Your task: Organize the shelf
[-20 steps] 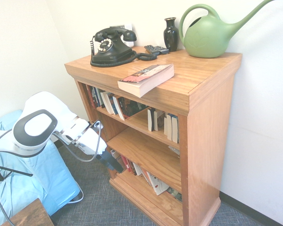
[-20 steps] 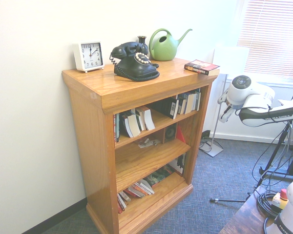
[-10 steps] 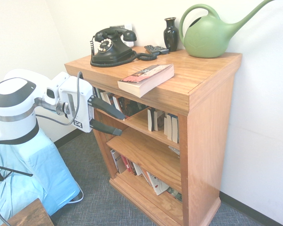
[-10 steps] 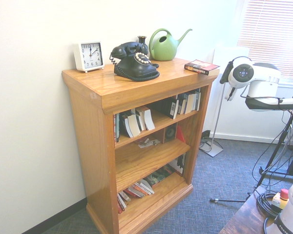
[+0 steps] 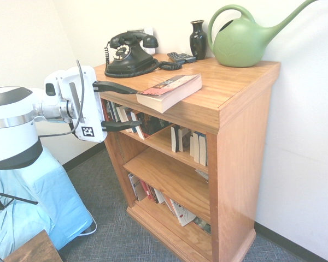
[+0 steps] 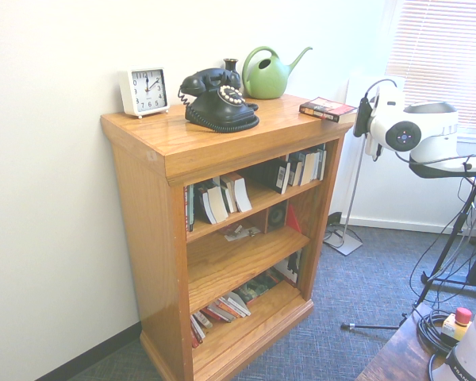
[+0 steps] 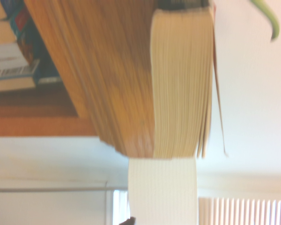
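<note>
In the first exterior view, one oak shelf is seen at three o'clock from the one hand. The two fingers of the hand are spread widely apart, and nothing is held between them. By their tips, one thick book is approached from nine o'clock; whether it is touched cannot be told.

Around this book, on the same top slab, one black telephone is placed towards half past ten, one dark vase towards one o'clock and one green watering can towards two o'clock. In the second exterior view, one white clock is found at nine o'clock from the telephone.

Three levels are seen inside the shelf. On the upper one, two groups of books are kept; on the lowest one, one leaning row of books is seen. Their exact number cannot be counted because they are overlapped.
</note>
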Robot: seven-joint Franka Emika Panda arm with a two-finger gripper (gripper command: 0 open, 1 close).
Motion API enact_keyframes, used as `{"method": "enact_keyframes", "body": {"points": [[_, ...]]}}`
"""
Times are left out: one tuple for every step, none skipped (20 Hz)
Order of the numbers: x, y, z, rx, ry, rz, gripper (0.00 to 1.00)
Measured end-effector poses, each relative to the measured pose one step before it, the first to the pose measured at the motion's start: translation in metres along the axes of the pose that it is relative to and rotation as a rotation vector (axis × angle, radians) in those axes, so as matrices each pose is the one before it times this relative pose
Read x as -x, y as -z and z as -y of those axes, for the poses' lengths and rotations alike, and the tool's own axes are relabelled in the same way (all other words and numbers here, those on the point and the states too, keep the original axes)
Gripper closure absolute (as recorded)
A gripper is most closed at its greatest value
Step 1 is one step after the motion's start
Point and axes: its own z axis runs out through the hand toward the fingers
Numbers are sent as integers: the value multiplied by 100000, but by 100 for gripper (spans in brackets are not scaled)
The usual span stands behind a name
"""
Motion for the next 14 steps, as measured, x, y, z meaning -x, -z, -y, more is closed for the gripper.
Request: {"method": "enact_keyframes", "body": {"points": [[-11, 58, 458, -1627, 382, -2217, 0], [-40, 70, 549, -1589, 334, -1752, 0], [-83, 95, 591, -1596, 290, -1961, 0], [-89, 61, 597, -1696, 98, -2249, 0], [-146, -47, 469, -980, 297, -2391, 0], [-191, -281, 300, -190, 59, -2452, 0], [-120, -405, 317, -572, -63, -2052, 0], [-126, -528, 254, -549, -86, -2068, 0], [-99, -598, 154, -134, -236, -1725, 0], [-38, -589, 178, -384, -352, -1363, 0], [-21, -578, 155, -491, -435, -1216, 0], [19, -614, 22, -136, -376, -900, 0], [99, -615, -29, 241, -151, -319, 0], [172, -596, -10, -274, -109, -118, 0]]}}
